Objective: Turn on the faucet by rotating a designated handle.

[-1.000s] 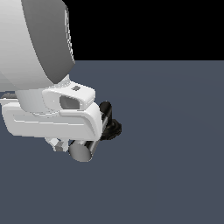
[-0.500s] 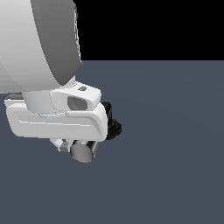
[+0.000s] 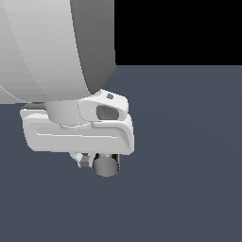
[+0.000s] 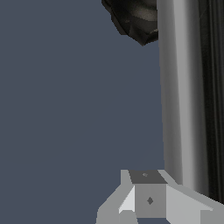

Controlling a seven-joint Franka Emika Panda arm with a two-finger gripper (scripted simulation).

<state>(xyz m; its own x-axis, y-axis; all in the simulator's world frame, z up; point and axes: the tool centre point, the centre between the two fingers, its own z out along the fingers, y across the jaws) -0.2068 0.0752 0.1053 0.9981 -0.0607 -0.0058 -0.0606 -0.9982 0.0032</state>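
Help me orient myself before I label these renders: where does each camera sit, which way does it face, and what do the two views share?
Exterior view: off the arm, close and low, facing the big white gripper that covers most of the faucet; only the handle, its grey end face toward the camera, shows below.
Wrist view: on the wrist, looking along the chrome handle toward the faucet's black base; one fingertip shows.
Shared: the handle, the gripper and the dark floor.

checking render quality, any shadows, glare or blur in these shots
Exterior view: sharp, flat lighting, no cast shadows; the gripper hides most of the faucet, only the handle end shows. Wrist view: handle shows soft streaked sheen, no blur.
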